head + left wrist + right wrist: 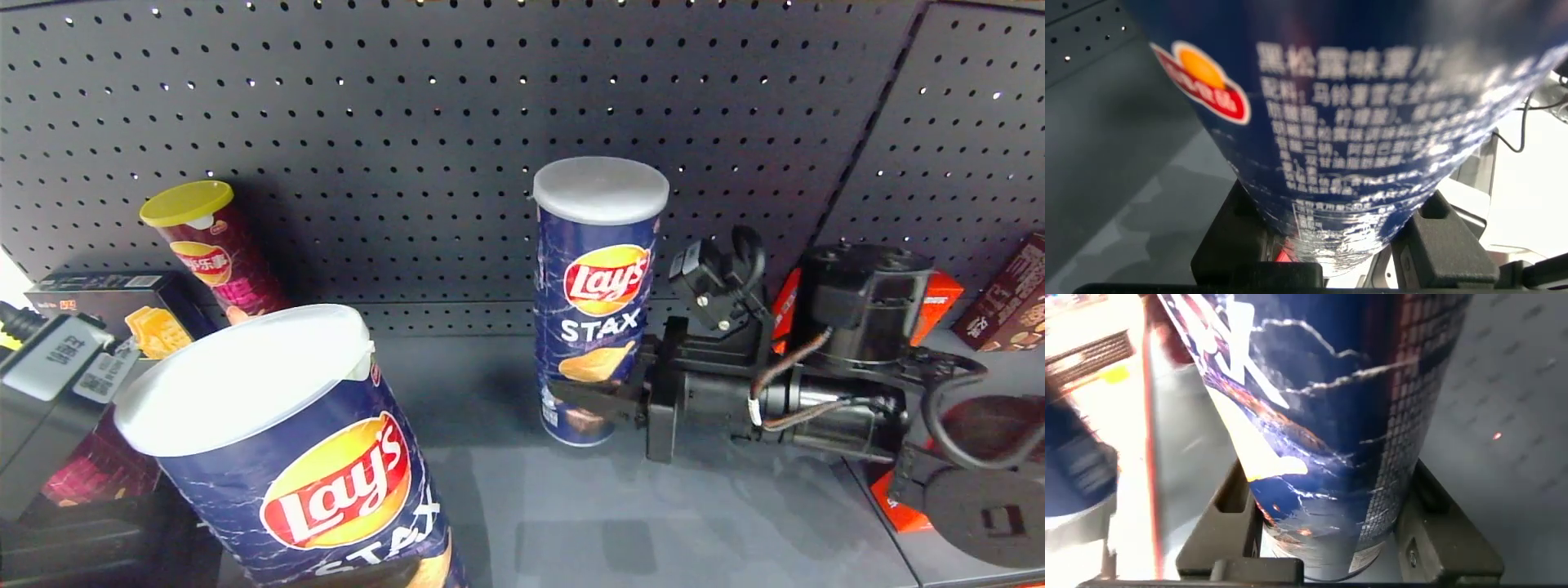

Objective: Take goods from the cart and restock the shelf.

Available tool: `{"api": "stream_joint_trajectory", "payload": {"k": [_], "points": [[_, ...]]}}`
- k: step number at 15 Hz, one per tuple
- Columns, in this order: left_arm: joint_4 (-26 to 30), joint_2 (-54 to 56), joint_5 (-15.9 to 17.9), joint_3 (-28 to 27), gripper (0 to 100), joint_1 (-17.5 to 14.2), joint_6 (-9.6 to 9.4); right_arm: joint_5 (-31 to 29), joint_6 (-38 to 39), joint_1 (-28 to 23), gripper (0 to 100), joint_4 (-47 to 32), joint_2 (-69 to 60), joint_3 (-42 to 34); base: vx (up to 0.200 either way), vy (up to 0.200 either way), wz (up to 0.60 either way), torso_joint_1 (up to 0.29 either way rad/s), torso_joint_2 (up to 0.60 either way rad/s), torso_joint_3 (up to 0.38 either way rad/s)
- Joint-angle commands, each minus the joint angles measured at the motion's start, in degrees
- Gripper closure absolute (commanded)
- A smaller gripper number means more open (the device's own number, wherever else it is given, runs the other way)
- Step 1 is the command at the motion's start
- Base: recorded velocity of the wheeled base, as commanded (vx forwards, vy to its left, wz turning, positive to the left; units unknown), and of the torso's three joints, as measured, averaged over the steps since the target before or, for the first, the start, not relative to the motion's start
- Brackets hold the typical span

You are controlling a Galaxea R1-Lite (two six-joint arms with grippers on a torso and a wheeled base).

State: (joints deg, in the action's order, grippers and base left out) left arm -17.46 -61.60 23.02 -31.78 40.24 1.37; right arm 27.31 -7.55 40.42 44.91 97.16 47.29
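A blue chips can with a grey lid (600, 302) stands upright at the middle of the grey shelf (653, 506). My right gripper (592, 400) is shut on its lower part from the right. The right wrist view has the same can (1323, 416) between the two black fingers (1229, 514) of that gripper (1331, 531). A second blue can with a white lid (310, 457) is tilted in the left foreground. My left gripper (1335, 245) is shut on this can (1355, 122) near its base. I cannot tell whether the middle can's base touches the shelf.
A maroon can with a yellow lid (212, 253) leans against the pegboard back wall at the left, beside a black box (122, 302). Orange boxes (939, 294) and a brown box (1008, 306) stand at the right. The shelf floor in front of the middle can is bare.
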Motion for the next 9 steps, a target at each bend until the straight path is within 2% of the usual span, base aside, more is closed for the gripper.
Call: {"api": "stream_joint_trajectory", "payload": {"k": [1, 5, 9], "points": [[-0.03, 0.16, -0.08, 0.05, 100, 0.01, 0.04, -1.38, -0.01, 2.73, 100, 1.5, -6.81, -7.47, 0.0, 0.0, 0.0, 0.0, 0.0, 0.0], [0.14, 1.48, -0.16, 0.23, 100, 0.1, -0.05, -1.47, 0.08, 4.05, 100, 8.7, -8.3, -16.79, 0.0, 0.0, 0.0, 0.0, 0.0, 0.0], [0.23, 3.42, -0.16, 2.6, 100, 0.1, -0.05, -2.26, 1.83, 5.89, 100, 12.57, -8.04, -20.92, 0.0, 0.0, 0.0, 0.0, 0.0, 0.0]]}}
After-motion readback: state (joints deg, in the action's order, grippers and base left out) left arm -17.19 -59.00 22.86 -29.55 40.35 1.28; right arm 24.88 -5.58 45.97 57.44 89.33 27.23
